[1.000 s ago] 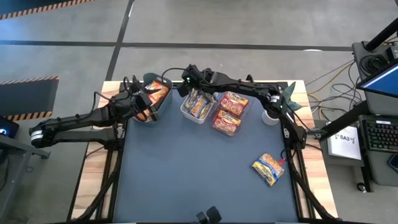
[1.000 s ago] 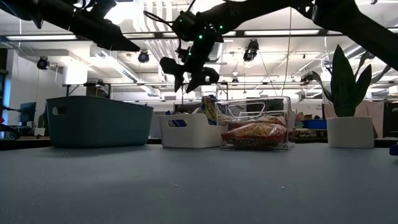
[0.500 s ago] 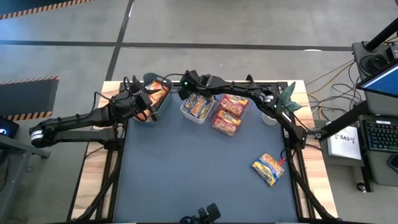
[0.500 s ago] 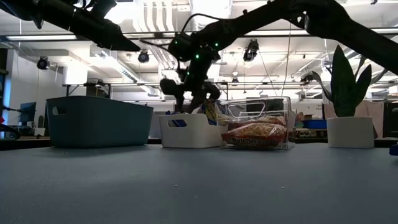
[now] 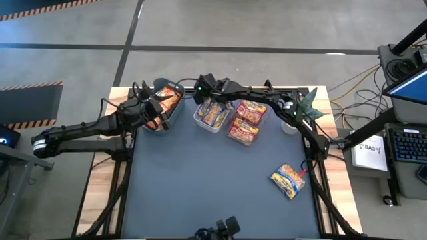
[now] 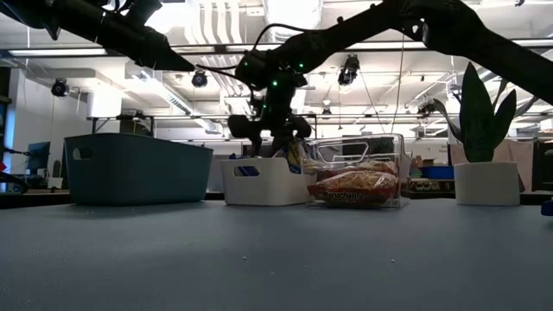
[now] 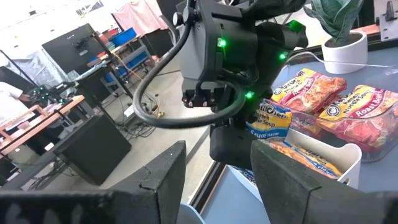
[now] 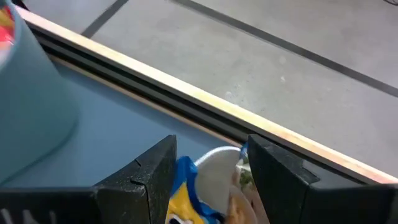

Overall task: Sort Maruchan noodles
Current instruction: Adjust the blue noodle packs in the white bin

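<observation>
High view: we log the right gripper (image 5: 204,93) hanging over the far rim of the white bin (image 5: 200,120), and the left gripper (image 5: 155,107) at the grey-green bin (image 5: 175,112). In both wrist views the fingers stand parted with nothing pinched between them, so we record both as released.

Location of task items relative to the jaws: blue-and-yellow packets (image 8: 180,199) lie directly below the right jaws, inside the white bin; orange-red packets (image 5: 168,99) sit just beside the left jaws in the grey-green bin; whitish-silver and red packets (image 5: 245,120) fill the clear bin (image 5: 261,124), beside the right jaws on the side away from the left arm. One blue-and-yellow packet (image 5: 288,180) lies loose on the table (image 5: 200,193), well apart from both grippers.

Risks, as we judge them:
- The two grippers work near each other; a careless swing of either could clip the other arm.
- The right fingers could catch the white bin's rim or an upright packet while lifting, dragging the bin or spilling packets.
- The loose packet is crinkly and flat; fingers may slide over it rather than grip.

Counts: three bins; two arms; one loose packet; clear bin, about three packets visible; white bin, at least two; grey-green bin, at least one, remainder hidden by the arm
</observation>
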Motion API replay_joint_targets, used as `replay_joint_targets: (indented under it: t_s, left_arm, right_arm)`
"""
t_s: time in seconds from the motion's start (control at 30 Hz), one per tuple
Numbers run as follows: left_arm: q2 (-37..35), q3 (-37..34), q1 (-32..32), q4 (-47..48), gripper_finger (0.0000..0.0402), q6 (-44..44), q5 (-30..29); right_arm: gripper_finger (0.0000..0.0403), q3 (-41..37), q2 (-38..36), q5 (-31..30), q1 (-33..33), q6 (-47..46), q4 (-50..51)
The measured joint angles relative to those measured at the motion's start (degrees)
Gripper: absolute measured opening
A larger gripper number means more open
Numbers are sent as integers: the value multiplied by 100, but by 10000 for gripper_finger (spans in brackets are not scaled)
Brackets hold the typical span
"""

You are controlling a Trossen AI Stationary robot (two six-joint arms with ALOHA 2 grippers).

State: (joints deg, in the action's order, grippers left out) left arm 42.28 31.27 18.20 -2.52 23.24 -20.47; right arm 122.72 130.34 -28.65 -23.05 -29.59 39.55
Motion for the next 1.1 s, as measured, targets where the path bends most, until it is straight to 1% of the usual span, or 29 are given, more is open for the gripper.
replay_joint_targets:
  t_s: [0.33,0.47,0.67,0.97,1.1]
  left_arm:
    - [0,0,0,-48,164,-14,2]
    - [0,0,0,-51,164,-14,2]
    - [0,0,0,-68,164,-17,2]
    - [0,0,0,-105,164,-19,2]
    - [0,0,0,-110,164,-19,2]
  right_arm:
    - [187,-9,0,20,-11,-24,83]
    - [174,-11,0,58,-10,-26,88]
    - [125,-79,0,66,-10,-37,49]
    - [20,-73,-4,81,-9,214,56]
    - [10,91,-39,86,6,355,125]
